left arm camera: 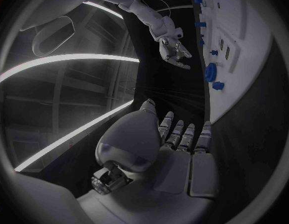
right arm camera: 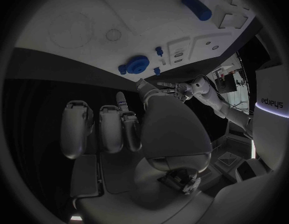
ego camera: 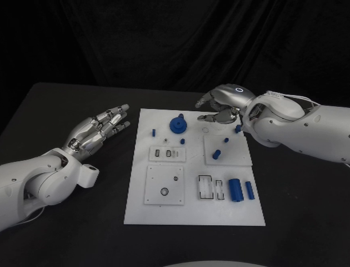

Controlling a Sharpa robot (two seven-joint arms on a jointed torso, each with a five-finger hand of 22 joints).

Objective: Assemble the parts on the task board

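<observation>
The white task board (ego camera: 195, 208) lies in the middle of the black table. A round blue part (ego camera: 178, 123) stands near its far edge, with a small blue peg (ego camera: 153, 132) to its left. Another blue peg (ego camera: 218, 154) stands on a raised square plate, and two blue cylinders (ego camera: 240, 190) lie at the near right. My left hand (ego camera: 101, 129) hovers left of the board, fingers straight and apart, holding nothing. My right hand (ego camera: 219, 107) hangs over the board's far edge just right of the round part, fingers loosely bent downward, nothing in them. The right wrist view shows the round part (right arm camera: 137, 63) beyond the fingertips (right arm camera: 121, 100).
Small blue pieces (ego camera: 238, 128) sit near the board's far right corner under my right forearm. Square plates with holes (ego camera: 165, 185) and rectangular slots (ego camera: 209, 187) occupy the board's near half. Bare black table surrounds the board; a dark curtain hangs behind.
</observation>
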